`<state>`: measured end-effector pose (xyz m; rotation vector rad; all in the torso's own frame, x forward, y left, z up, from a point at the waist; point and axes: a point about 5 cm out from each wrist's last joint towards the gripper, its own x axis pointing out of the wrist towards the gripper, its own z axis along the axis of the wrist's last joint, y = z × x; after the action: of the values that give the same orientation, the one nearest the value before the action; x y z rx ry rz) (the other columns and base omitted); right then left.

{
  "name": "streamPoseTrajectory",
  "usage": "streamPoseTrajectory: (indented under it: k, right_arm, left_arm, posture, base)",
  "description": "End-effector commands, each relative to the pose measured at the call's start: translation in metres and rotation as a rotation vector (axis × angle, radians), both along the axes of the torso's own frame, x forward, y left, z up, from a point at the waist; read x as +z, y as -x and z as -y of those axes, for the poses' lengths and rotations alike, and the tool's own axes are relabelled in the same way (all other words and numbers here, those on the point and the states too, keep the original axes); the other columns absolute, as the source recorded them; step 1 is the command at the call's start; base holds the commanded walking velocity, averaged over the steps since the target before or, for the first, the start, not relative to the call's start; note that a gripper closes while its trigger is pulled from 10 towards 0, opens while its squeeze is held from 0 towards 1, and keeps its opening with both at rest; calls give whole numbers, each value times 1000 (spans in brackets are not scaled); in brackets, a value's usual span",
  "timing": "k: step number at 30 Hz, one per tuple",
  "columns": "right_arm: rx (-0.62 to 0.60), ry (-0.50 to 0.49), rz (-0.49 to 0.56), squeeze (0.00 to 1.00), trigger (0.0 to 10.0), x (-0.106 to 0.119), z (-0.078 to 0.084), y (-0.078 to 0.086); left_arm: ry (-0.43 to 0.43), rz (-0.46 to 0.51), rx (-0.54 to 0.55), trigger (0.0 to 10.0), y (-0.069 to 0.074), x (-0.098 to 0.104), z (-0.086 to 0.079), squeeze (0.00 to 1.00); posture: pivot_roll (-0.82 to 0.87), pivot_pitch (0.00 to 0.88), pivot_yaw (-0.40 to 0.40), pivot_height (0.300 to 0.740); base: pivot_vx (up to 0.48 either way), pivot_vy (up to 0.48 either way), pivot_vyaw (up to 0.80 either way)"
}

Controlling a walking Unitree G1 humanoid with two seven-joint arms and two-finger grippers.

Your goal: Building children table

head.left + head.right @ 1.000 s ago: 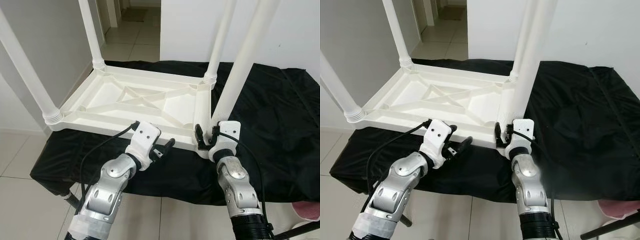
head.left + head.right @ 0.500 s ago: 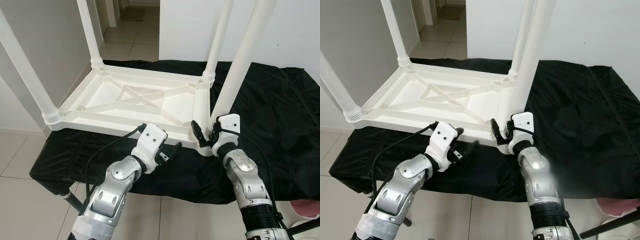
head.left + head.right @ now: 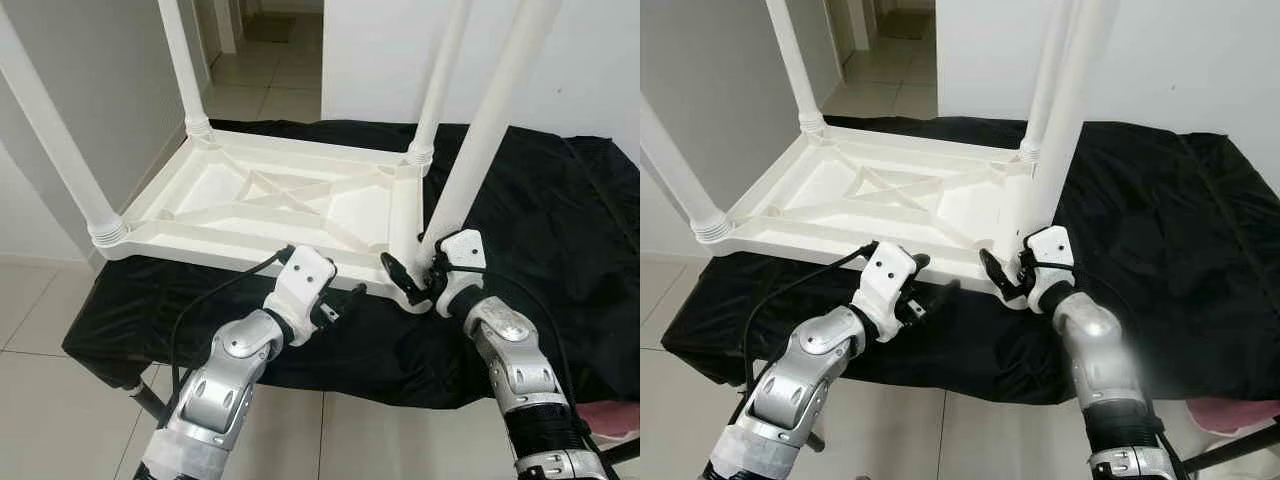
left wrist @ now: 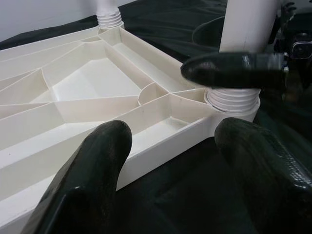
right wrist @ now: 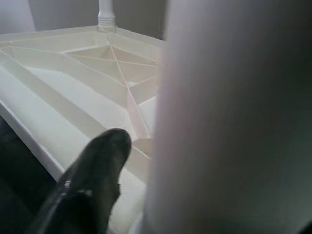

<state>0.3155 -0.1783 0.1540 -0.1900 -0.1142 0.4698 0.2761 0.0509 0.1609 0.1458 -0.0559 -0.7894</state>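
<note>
Right pincer (image 3: 412,281) grips the near-right leg (image 3: 478,145) at its base, where that leg meets the corner of the upturned white children's table (image 3: 262,205); in our right wrist view one black finger (image 5: 92,180) presses beside the thick white post. We see the upside-down tabletop, its ribbed underside facing up, resting on a black cloth (image 3: 560,230) that covers a larger table. All four legs stand upright from its corners: the far-left leg (image 3: 180,62), the far-right leg (image 3: 436,80) and the near-left leg (image 3: 55,140) alongside the gripped one.

Our left pincer (image 3: 342,302) hangs just beside the tabletop's near edge, towards the near-right leg, with its fingers (image 4: 83,183) spread apart and nothing between them. From the left wrist view, the threaded collar (image 4: 233,100) of the near-right leg sits in the tabletop's corner, and a finger of the right pincer crosses just above it.

Beyond the tabletop, a tiled floor (image 3: 265,70) runs back into a hallway between white walls.
</note>
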Motion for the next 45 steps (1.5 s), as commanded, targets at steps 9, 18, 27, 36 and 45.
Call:
streamPoseTrajectory:
  k: [9,18,27,36,45]
  right_arm:
    - [32,46,-50,0,3725,-15,8,5]
    - [-56,-89,-89,0,10000,-18,7,10]
    - [-133,-149,-119,0,10000,-21,1,10]
    - [-190,-135,-126,0,10000,-20,-8,13]
    - [-282,-165,-171,0,10000,-26,-19,17]
  left_arm:
    - [-25,-7,-43,10000,7,-7,0,0]
    - [-34,-12,-55,10000,9,-7,-1,0]
    - [-42,1,-74,10000,3,-3,0,0]
    - [-42,-3,-75,10000,5,-5,1,0]
    - [-30,-13,-71,10000,8,-8,4,0]
  posture:
    - [-39,49,62,740]
    - [-48,58,100,740]
    - [-65,55,121,740]
    - [-68,54,94,740]
    - [-63,48,74,740]
  base:
    - [0,0,0]
    - [0,0,0]
    - [0,0,0]
    - [0,0,0]
    - [0,0,0]
